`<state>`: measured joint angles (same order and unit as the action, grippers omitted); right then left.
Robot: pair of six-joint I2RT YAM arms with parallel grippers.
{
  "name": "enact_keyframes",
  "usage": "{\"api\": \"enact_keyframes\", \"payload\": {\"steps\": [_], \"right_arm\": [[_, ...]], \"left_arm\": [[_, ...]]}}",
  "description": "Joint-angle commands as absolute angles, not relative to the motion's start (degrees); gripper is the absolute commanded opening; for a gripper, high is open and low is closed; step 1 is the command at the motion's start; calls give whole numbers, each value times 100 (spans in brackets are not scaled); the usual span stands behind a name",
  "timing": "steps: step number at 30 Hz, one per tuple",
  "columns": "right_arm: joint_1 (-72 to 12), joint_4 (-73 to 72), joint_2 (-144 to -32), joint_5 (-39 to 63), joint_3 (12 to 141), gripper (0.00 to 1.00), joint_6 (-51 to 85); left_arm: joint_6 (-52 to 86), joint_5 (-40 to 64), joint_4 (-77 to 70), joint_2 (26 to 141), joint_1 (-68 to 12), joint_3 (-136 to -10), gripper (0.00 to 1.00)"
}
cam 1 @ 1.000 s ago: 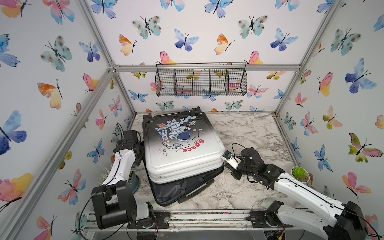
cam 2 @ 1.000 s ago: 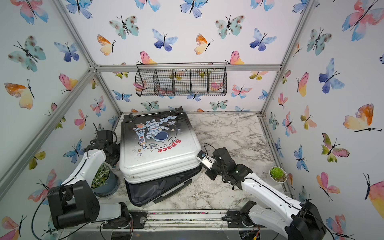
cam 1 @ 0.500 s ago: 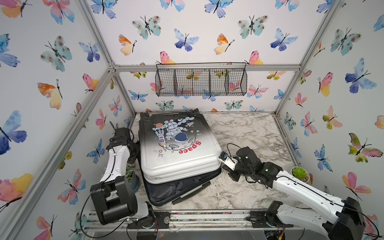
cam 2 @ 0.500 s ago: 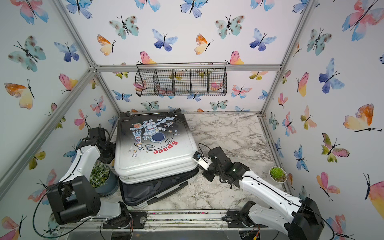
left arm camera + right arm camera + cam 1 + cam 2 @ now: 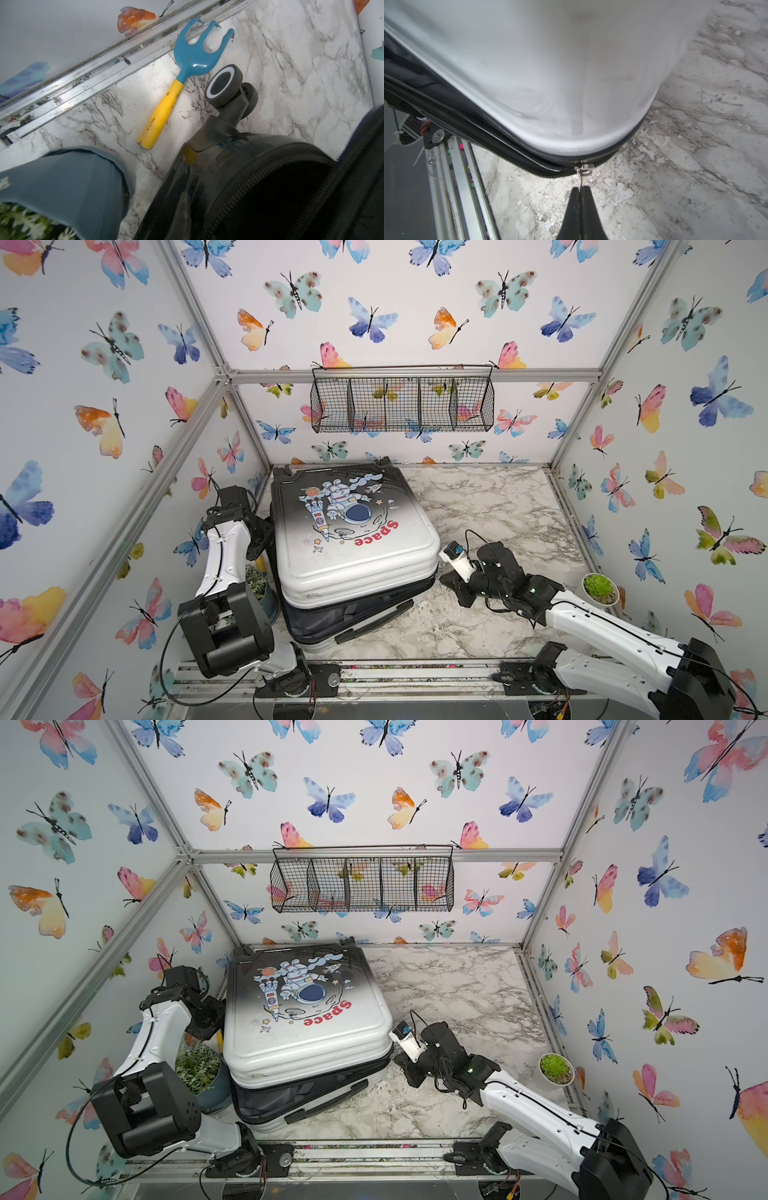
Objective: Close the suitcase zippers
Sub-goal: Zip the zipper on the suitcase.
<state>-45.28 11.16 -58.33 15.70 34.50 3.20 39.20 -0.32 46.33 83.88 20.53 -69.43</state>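
The right gripper is clamped on the pull at the front right corner of the suitcase, the nearer tool there, and the unclosed track runs leftward along the case's front edge.

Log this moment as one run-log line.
right gripper: shut on zipper pull | left gripper: shut, beside suitcase | suitcase near edge: gaping, unzipped

Suitcase lies between the claws — right gripper at one corner, zipper pull between its tips; left gripper at the opposite side, plant pot beside it.
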Motion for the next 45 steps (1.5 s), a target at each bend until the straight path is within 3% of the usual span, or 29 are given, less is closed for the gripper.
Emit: {"api": "enact_keyframes", "payload": {"steps": [1, 6, 16, 32, 38, 45], "right_arm": [[-4519, 1220, -5690, 2096, 3426, 3, 718], [-4648, 1031, -5912, 2827, 3509, 3, 259], [-5458, -491, -6199, 2904, 3484, 3, 300], [-5880, -1557, -6869, 3054, 3647, 4, 419], [-5880, -850, -6649, 2751, 3607, 3, 109], [-6109, -599, -6741, 3173, 3992, 3, -99]], "left_arm": [[5353, -280, 3780, 8197, 2269, -7271, 0], [5467, -77, 3801, 8203, 2227, -7164, 0], [6033, -114, 3797, 7781, 1485, -6575, 0], [8076, -302, 3452, 7120, -369, -5843, 0], [8251, -536, 3695, 7003, -861, -5910, 0], [9224, -793, 3255, 6855, -1806, -5242, 0]]}}
